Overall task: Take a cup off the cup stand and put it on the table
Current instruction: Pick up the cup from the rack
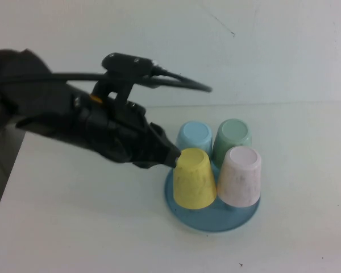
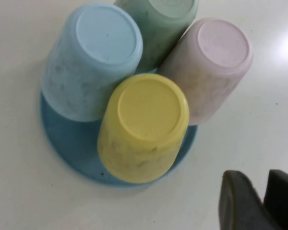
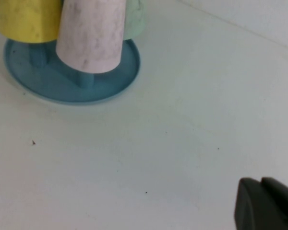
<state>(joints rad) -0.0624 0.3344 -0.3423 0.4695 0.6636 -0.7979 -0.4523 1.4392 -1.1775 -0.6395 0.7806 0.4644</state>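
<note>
- Bare white table (image 1: 74,227) is seen in front of and to the right of the cup stand (image 1: 216,219); the straight back edge lies behind it.
- The cup (image 1: 194,178), yellow and faintly speckled, is seated upside down on the stand's front-left, beside the pink cup (image 1: 240,176) and blue cup (image 1: 194,138).
- The left gripper (image 1: 173,156) is held at the cup's upper left side, just touching or nearly so; nothing is gripped, and its jaws are nearly shut, and whether they are moving cannot be told.
- The right gripper (image 3: 266,203) is seen only partly, well away from the stand; its jaws are shut on nothing.

The high camera is looking down at the table (image 1: 307,170). Both wrist cameras are viewing the cup stand (image 2: 62,139) closely, left from above, right from low beside.
</note>
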